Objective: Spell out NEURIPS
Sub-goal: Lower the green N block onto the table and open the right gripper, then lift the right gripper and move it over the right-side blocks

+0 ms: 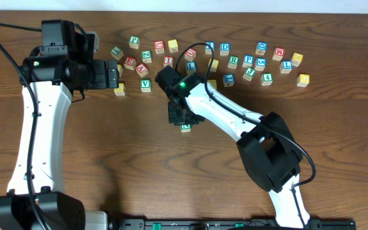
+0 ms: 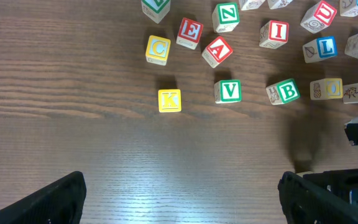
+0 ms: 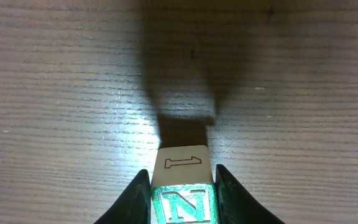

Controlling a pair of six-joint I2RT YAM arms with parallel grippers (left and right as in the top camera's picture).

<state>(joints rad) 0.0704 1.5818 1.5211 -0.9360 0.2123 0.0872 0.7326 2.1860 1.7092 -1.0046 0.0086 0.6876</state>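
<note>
About thirty letter blocks (image 1: 145, 85), two arms (image 1: 40, 128)

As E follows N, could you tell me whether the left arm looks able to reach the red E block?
Probably yes: the red E block lies ahead of the open, empty left gripper with nothing on top of it, though the A block sits close beside it.
</note>
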